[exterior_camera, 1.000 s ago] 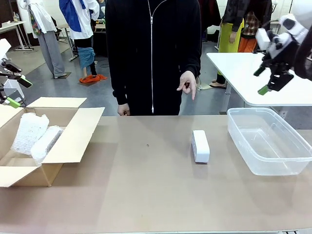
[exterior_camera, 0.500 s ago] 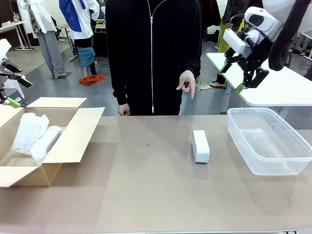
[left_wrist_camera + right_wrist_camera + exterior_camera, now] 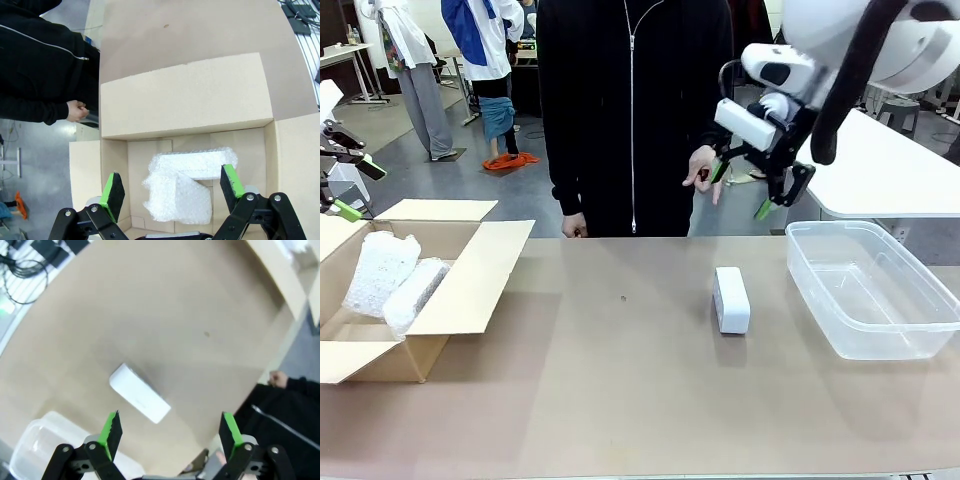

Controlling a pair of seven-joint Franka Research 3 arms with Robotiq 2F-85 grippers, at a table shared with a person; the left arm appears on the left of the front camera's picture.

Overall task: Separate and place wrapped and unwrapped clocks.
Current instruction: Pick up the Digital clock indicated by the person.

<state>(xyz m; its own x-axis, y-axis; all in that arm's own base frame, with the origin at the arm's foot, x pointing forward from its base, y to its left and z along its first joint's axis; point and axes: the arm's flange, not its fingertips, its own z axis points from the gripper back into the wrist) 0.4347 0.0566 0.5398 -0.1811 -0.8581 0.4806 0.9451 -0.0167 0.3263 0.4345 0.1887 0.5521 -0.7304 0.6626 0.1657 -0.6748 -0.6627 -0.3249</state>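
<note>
— Holding our right gripper spread wide, empty, above the bare clock lying on the table.
— Left gripper is gaping over two wrapped clocks sitting in the box at nine o'clock.

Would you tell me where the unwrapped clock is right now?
In the front view the unwrapped clock lies on the table, right of centre, just left of the clear plastic bin.

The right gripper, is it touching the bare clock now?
Apart. In the front view the open right gripper hangs high above the bare clock, with grey floor and the table edge showing between them.
</note>
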